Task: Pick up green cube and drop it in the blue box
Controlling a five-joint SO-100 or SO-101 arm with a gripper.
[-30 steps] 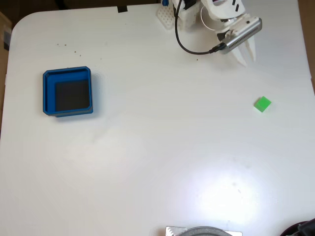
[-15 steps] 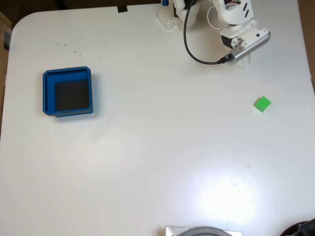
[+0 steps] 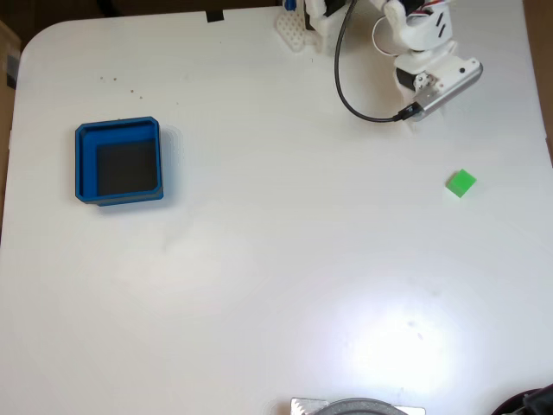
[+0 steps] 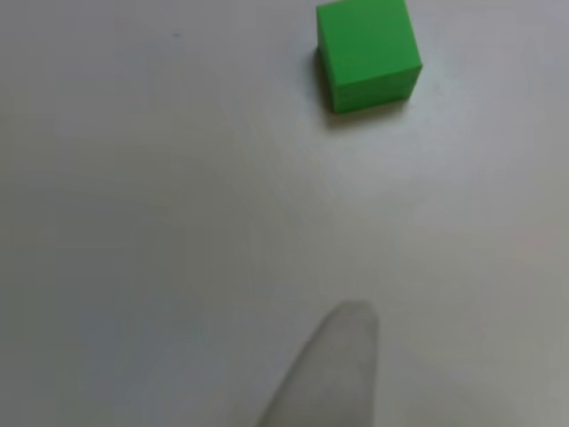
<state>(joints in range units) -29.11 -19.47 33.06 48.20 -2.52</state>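
Observation:
The green cube (image 3: 460, 183) lies on the white table at the right side of the fixed view, apart from everything. The blue box (image 3: 85, 164), a shallow tray with a dark floor, sits far off at the left. My gripper (image 3: 435, 93) hangs at the top right, up and a little left of the cube, with its fingers hidden under the wrist housing. In the other view, the cube (image 4: 368, 53) is at the top edge and one pale, blurred fingertip (image 4: 342, 360) rises from the bottom, well short of it. Nothing is held.
A black cable (image 3: 350, 97) loops from the arm's base (image 3: 302, 26) at the table's top edge. A grey round object (image 3: 359, 406) sits at the bottom edge and a dark thing (image 3: 531, 402) at the bottom right corner. Table edges run close on the right.
The arm has moved slightly down toward the cube. Its fingers, visible a second ago, are now tucked under the wrist housing. Cube and box have not moved.

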